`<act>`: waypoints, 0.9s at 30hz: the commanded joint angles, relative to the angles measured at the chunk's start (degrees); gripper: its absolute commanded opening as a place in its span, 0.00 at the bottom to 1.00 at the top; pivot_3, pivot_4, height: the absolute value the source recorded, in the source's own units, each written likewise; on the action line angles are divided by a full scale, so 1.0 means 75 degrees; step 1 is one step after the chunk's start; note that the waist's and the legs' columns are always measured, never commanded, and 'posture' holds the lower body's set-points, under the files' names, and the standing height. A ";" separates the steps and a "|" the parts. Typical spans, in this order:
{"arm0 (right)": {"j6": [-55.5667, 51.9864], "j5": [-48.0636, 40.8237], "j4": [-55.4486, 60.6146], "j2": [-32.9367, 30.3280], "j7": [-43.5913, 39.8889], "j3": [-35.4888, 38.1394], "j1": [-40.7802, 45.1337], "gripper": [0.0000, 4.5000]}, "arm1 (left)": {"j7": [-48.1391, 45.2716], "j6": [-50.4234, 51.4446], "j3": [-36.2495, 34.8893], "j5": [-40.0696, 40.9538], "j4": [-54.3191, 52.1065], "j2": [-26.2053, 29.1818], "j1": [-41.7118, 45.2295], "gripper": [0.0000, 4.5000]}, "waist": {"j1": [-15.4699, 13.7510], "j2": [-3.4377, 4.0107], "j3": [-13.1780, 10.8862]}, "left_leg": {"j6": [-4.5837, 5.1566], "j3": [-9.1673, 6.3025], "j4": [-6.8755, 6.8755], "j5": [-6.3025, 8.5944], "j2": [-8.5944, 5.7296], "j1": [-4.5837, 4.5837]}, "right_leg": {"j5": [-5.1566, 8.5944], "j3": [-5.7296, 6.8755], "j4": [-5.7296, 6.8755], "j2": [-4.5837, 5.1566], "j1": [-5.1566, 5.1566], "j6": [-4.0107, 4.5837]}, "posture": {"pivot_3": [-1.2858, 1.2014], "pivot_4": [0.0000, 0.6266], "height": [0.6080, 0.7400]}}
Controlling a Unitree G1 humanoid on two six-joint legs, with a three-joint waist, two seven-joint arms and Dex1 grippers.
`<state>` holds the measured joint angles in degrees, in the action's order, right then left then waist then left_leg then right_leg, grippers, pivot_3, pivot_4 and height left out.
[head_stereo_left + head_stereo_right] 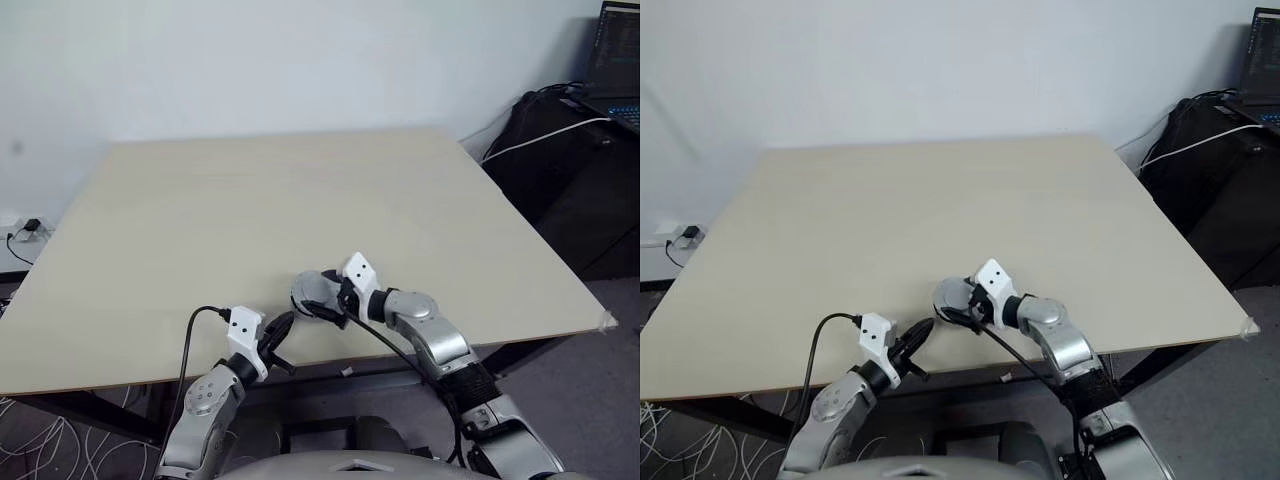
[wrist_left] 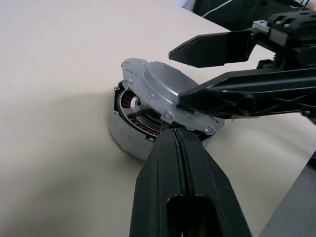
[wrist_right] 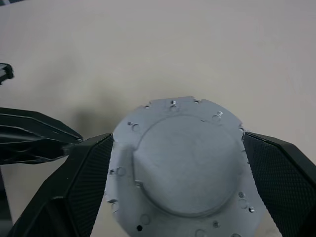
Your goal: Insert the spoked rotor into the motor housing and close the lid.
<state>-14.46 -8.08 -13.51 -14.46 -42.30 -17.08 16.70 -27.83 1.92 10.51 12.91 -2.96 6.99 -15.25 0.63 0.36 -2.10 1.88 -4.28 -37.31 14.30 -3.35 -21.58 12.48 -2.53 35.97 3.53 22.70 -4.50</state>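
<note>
The grey round motor housing (image 2: 123, 140) sits on the table near its front edge, with copper windings showing in its open side. The silver lid (image 2: 168, 91) lies tilted on top, raised on one side. The spoked rotor is hidden under the lid. My right gripper (image 3: 177, 140) is open, one black finger (image 3: 84, 182) on each side of the lid. My left gripper (image 2: 170, 133) is shut, its tip at the lid's near rim. In the head views the housing (image 1: 312, 292) lies between the left gripper (image 1: 281, 333) and the right gripper (image 1: 325, 302).
The wide beige table (image 1: 280, 200) stretches away behind the housing. Its front edge (image 1: 330, 362) runs just below both grippers. Dark equipment with a white cable (image 1: 545, 135) stands beyond the table's right side.
</note>
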 commanded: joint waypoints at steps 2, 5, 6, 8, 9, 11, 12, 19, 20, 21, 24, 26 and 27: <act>0.0207 0.0007 -0.0184 0.0113 -0.0112 0.0119 0.0300 1.00 | 0.0013 -0.0176 -0.0046 0.0040 -0.0382 -0.0002 0.0037 0.00 | 0.0000 0.0000 0.0000 | 0.0000 0.0000 0.0001 0.0000 0.0000 0.0000 | -0.0001 0.0000 0.0000 0.0000 0.0001 0.0002 | 0.52 0.00 1.00; 0.0219 0.0088 -0.0409 0.0116 -0.0212 0.0059 0.0372 1.00 | 0.0027 -0.0184 -0.0039 0.0038 -0.0387 -0.0005 0.0032 0.00 | 0.0000 0.0001 0.0001 | 0.0000 0.0000 0.0001 0.0000 -0.0001 0.0000 | -0.0017 -0.0001 0.0000 0.0000 0.0001 0.0029 | 0.52 0.00 1.00; 0.0216 0.0109 -0.0454 0.0118 -0.0251 0.0050 0.0384 1.00 | 0.0029 -0.0185 -0.0037 0.0037 -0.0388 -0.0006 0.0030 0.00 | 0.0001 0.0001 0.0001 | 0.0000 0.0000 0.0001 0.0000 -0.0001 0.0000 | -0.0020 0.0000 0.0000 0.0000 0.0000 0.0033 | 0.52 0.00 1.00; 0.0205 0.0170 -0.0543 0.0116 -0.0326 0.0018 0.0406 1.00 | 0.0033 -0.0188 -0.0039 0.0040 -0.0387 -0.0009 0.0030 0.00 | 0.0002 0.0002 0.0001 | 0.0000 0.0000 0.0000 0.0000 -0.0001 0.0001 | -0.0020 0.0000 0.0001 -0.0001 0.0000 0.0032 | 0.52 0.00 1.00; 0.0204 0.0189 -0.0574 0.0118 -0.0344 0.0018 0.0410 1.00 | 0.0036 -0.0191 -0.0038 0.0039 -0.0387 -0.0014 0.0028 0.00 | 0.0002 0.0002 0.0001 | 0.0000 0.0000 0.0000 -0.0001 -0.0001 0.0001 | -0.0020 0.0000 0.0001 -0.0001 0.0000 0.0032 | 0.52 0.00 1.00; 0.0174 0.0207 -0.0640 0.0137 -0.0325 0.0051 0.0436 1.00 | 0.0042 -0.0195 -0.0038 0.0041 -0.0386 -0.0021 0.0024 0.00 | 0.0002 0.0002 0.0002 | 0.0000 0.0000 0.0000 -0.0001 -0.0001 0.0001 | -0.0019 0.0000 0.0001 -0.0001 0.0000 0.0031 | 0.52 0.00 1.00; 0.0182 0.0222 -0.0668 0.0150 -0.0294 0.0074 0.0450 1.00 | 0.0043 -0.0195 -0.0039 0.0042 -0.0385 -0.0023 0.0024 0.00 | 0.0003 0.0003 0.0002 | 0.0000 0.0000 0.0000 -0.0001 -0.0001 0.0001 | -0.0019 -0.0001 0.0001 -0.0002 0.0000 0.0031 | 0.52 0.00 1.00; 0.0217 0.0221 -0.0722 0.0224 -0.0161 0.0231 0.0473 0.72 | 0.0034 -0.0188 -0.0051 0.0055 -0.0383 -0.0017 0.0026 0.00 | 0.0003 0.0006 0.0004 | 0.0000 0.0000 0.0000 -0.0001 -0.0001 0.0002 | -0.0020 -0.0001 0.0003 -0.0002 0.0000 0.0032 | 0.52 0.00 1.00; 0.0215 0.0193 -0.0683 0.0229 -0.0147 0.0266 0.0453 0.72 | 0.0031 -0.0185 -0.0051 0.0056 -0.0383 -0.0013 0.0028 0.00 | 0.0004 0.0006 0.0004 | -0.0001 0.0000 0.0000 -0.0001 -0.0001 0.0002 | -0.0020 -0.0001 0.0003 -0.0002 -0.0001 0.0032 | 0.52 0.00 1.00; 0.0202 0.0166 -0.0631 0.0234 -0.0136 0.0293 0.0426 0.72 | 0.0027 -0.0188 -0.0051 0.0056 -0.0384 -0.0009 0.0022 0.00 | 0.0004 0.0007 0.0004 | -0.0001 0.0000 0.0000 -0.0001 -0.0001 0.0002 | -0.0020 -0.0001 0.0003 -0.0002 -0.0001 0.0031 | 0.52 0.00 1.00; 0.0024 0.0070 -0.0327 0.0286 -0.0020 0.0377 0.0272 0.72 | 0.0018 -0.0209 -0.0051 0.0051 -0.0376 -0.0002 0.0018 0.00 | 0.0003 0.0007 0.0004 | -0.0001 0.0000 0.0000 -0.0001 -0.0001 0.0002 | -0.0020 -0.0001 0.0003 -0.0002 0.0000 0.0031 | 0.52 0.00 1.00; -0.0115 0.0079 -0.0173 0.0334 0.0093 0.0391 0.0191 0.72 | 0.0010 -0.0231 -0.0051 0.0049 -0.0372 0.0000 0.0013 0.00 | -0.0003 0.0007 0.0004 | -0.0001 0.0000 0.0000 -0.0001 -0.0001 0.0002 | -0.0020 -0.0001 0.0004 -0.0002 0.0000 0.0033 | 0.52 0.00 1.00; -0.0329 0.0205 -0.0143 0.0388 0.0327 0.0352 0.0161 0.72 | -0.0002 -0.0249 -0.0052 0.0053 -0.0364 0.0001 0.0016 0.00 | 0.0000 0.0007 0.0004 | -0.0001 0.0000 0.0000 -0.0001 -0.0002 0.0001 | -0.0020 -0.0001 0.0004 -0.0002 0.0000 0.0033 | 0.52 0.00 1.00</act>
<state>-15.73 -6.38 -17.40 -12.09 -41.63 -15.64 17.31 -27.57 1.66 10.43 12.91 -2.96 6.94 -15.57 0.63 0.41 -2.07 1.87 -4.28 -37.31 14.30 -3.36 -21.57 12.33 -2.54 35.99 3.52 22.71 -4.25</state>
